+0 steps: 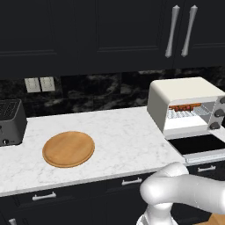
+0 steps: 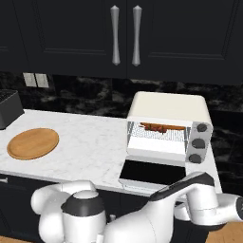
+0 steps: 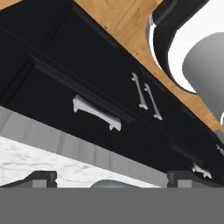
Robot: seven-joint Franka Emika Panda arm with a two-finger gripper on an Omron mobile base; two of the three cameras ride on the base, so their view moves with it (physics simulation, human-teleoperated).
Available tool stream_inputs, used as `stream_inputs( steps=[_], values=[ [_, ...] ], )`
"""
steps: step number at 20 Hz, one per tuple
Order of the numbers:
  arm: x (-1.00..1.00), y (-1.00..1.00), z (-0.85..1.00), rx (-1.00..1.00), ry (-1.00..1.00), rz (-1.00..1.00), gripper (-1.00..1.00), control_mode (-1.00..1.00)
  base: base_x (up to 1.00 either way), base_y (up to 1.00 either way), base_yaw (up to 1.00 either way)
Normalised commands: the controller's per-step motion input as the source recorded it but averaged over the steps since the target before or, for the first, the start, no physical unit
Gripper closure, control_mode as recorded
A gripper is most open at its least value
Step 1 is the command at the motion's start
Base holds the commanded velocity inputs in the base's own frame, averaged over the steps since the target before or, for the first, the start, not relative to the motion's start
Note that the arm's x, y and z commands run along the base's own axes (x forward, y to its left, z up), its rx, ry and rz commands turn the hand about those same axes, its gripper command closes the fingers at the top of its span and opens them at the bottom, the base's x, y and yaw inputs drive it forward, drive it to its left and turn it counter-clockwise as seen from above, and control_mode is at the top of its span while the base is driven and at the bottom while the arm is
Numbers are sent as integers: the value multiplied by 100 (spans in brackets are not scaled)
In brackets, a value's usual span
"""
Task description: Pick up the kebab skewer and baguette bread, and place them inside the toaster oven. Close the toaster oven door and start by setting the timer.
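The cream toaster oven (image 1: 184, 94) (image 2: 166, 107) stands at the counter's right end. Its dark glass door (image 1: 197, 145) (image 2: 152, 172) hangs open, lying flat over the counter edge. On the wire rack inside lie the red-brown kebab skewer (image 2: 153, 126) and, to its right, the orange-brown baguette bread (image 2: 177, 127). Both show as one reddish strip (image 1: 184, 107) in the left base view. Dark knobs (image 2: 199, 142) run down the oven's right side. My arm reaches low in front of the cabinets. My gripper (image 3: 114, 178) is open and empty, facing the dark drawer fronts below the counter edge.
A round wooden board (image 1: 68, 148) (image 2: 33, 143) lies on the marble counter (image 1: 123, 132), and a dark slot toaster (image 1: 11, 121) stands at the far left. Silver drawer handles (image 3: 96, 113) and wood floor (image 3: 127, 17) appear in the rolled hand view.
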Motion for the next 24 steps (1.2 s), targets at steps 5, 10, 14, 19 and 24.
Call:
stream_inputs(
  steps=[5,10,14,19,24],
  values=[
    [4,0,-3,9,-1,13,-100,-100,0,0,0],
    [5,3,0,9,-3,8,-100,-100,0,0,0],
    [0,17,0,9,-3,2,-100,-100,0,0,0],
    [5,46,0,4,-2,0,-100,-100,0,0,0],
    [16,27,0,3,-5,0,-100,-100,0,0,0]
  ],
)
